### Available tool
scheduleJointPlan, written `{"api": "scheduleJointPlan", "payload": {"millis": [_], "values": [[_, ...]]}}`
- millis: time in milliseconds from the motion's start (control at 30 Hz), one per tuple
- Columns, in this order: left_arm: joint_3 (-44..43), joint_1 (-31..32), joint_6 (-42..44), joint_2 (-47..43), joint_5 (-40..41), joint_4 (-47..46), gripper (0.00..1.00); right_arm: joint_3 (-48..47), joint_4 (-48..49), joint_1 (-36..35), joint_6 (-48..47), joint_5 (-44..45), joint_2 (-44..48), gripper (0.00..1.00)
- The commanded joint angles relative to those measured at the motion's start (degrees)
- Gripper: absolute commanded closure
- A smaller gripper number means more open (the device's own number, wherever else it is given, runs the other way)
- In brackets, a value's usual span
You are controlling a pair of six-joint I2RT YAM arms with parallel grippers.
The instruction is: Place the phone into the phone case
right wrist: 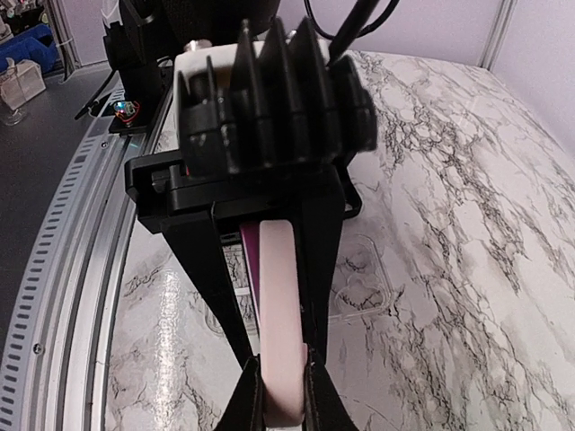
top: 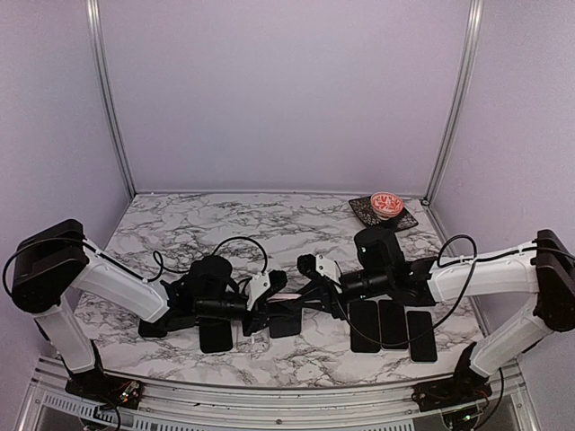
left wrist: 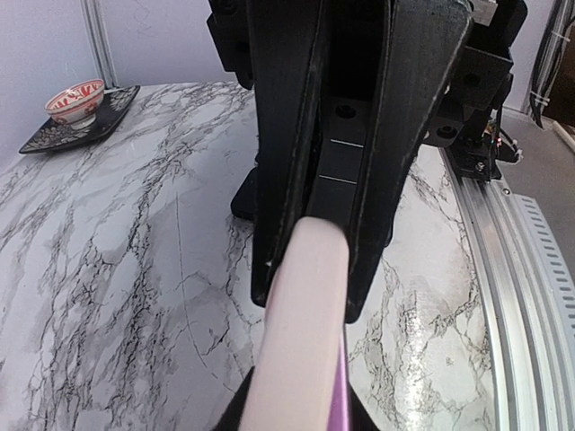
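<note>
A pink phone case is held edge-up between both grippers above the table's middle. A thin purple phone lies flat against the case's side, and its edge also shows in the right wrist view. How far it sits inside the case I cannot tell. My left gripper is opening around one end of the case and phone. My right gripper is shut on the other end of the case, its fingers facing the left wrist camera.
Several black slabs lie flat on the marble below the arms, three at the right and two at the left. A clear plastic case lies on the table under the grippers. A red-and-white bowl on a dark plate stands back right.
</note>
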State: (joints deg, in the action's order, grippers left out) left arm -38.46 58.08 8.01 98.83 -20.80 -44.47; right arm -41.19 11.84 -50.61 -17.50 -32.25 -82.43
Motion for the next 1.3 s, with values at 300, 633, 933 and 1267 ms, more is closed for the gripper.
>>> {"api": "scheduleJointPlan", "payload": {"millis": [300, 633, 933, 1267], "values": [[1.42, -0.6, 10.65, -12.32, 2.71, 12.3, 0.34, 0.0, -4.43, 1.11, -4.36, 0.38, 1.06, 0.98], [-1.74, -0.87, 13.35, -14.62, -2.45, 26.18, 0.73, 0.14, -4.56, 1.66, -5.31, 0.26, 1.13, 0.97], [-6.12, -0.87, 10.76, -10.47, 0.45, 25.97, 1.0, 0.02, -2.45, 1.65, -3.93, -0.28, 0.78, 0.93], [-6.49, -0.87, 10.01, -9.18, 2.19, 25.4, 1.0, 0.61, 0.56, 1.57, -2.46, 0.49, -1.29, 0.47]]}}
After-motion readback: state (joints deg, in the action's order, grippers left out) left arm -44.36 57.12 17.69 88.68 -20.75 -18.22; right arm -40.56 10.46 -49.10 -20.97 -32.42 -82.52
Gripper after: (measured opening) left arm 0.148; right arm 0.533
